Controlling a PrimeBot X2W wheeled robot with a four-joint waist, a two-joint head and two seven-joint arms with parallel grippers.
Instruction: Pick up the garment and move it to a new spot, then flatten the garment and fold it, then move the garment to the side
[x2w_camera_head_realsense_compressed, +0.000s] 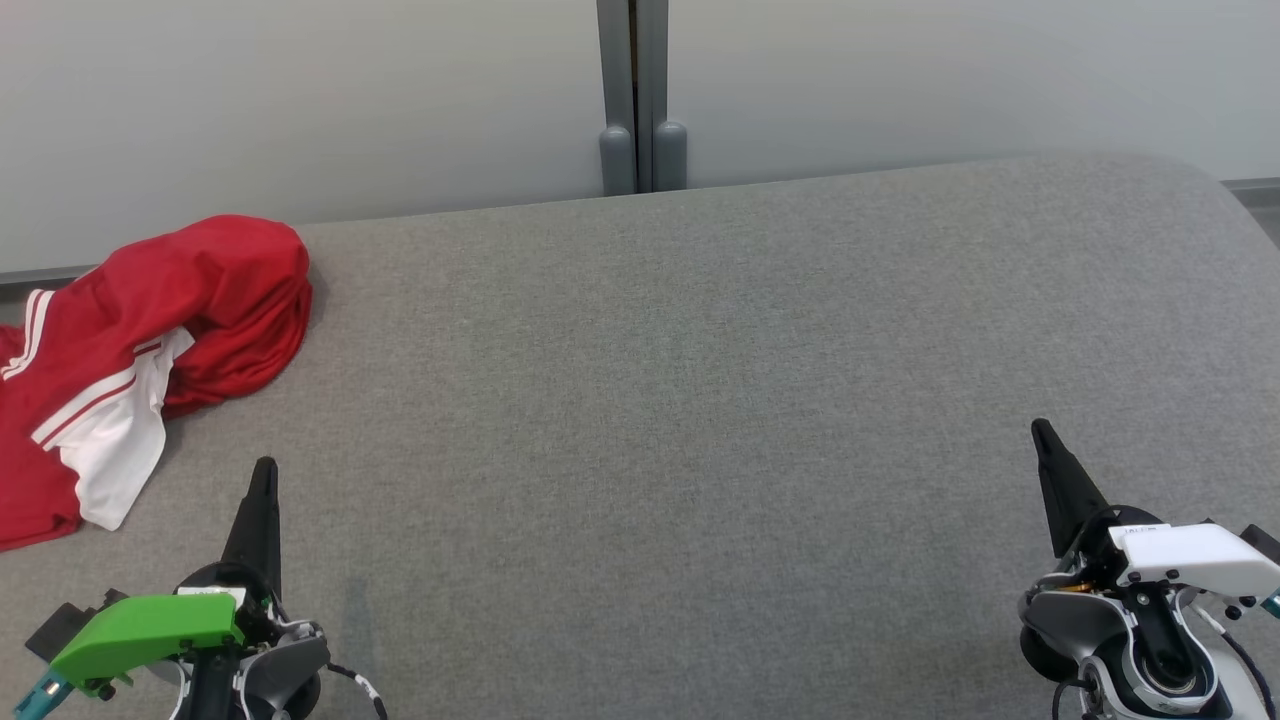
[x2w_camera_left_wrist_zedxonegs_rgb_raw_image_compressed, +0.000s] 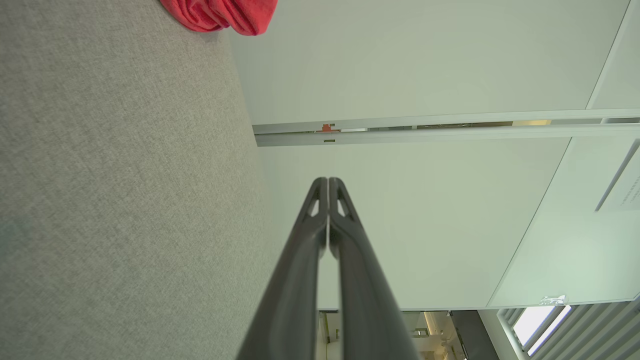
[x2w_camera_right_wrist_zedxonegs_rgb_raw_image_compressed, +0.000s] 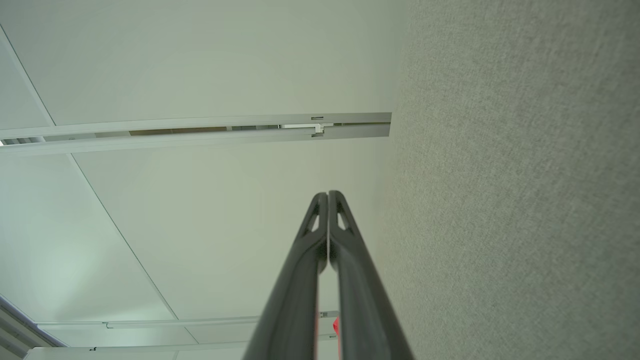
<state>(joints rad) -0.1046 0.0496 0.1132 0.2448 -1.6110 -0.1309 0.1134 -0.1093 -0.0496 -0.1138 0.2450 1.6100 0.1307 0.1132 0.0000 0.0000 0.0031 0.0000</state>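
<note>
The red sports garment (x2w_camera_head_realsense_compressed: 150, 330), trimmed with white stripes and a white panel, lies crumpled at about 9 o'clock in the head view. It sits on the grey cloth-covered surface (x2w_camera_head_realsense_compressed: 700, 400), and part of it runs off the left edge of that view. Whether it is a shirt or shorts cannot be told from this heap.

The left gripper (x2w_camera_head_realsense_compressed: 264, 475) rests at 7 o'clock, near the garment's lower edge but clear of it. Its fingers are pressed together on nothing, as the left wrist view confirms. The right gripper (x2w_camera_head_realsense_compressed: 1042, 432) sits at 4 o'clock, well apart from the garment, with its fingers likewise closed on nothing.

The fabric looks thin, light and limp, probably a smooth synthetic knit. It should lift with almost no effort, but it will likely sag, drape and slide against itself. A pinch on a single loose layer may therefore slip or drag only part of the heap.

The raised red fold at the heap's 1 o'clock end seems the best place to grip, or else the white panel's edge facing the left gripper. The fingers would need to part first. The textured surface may grip the cloth a little as it is pulled.
</note>
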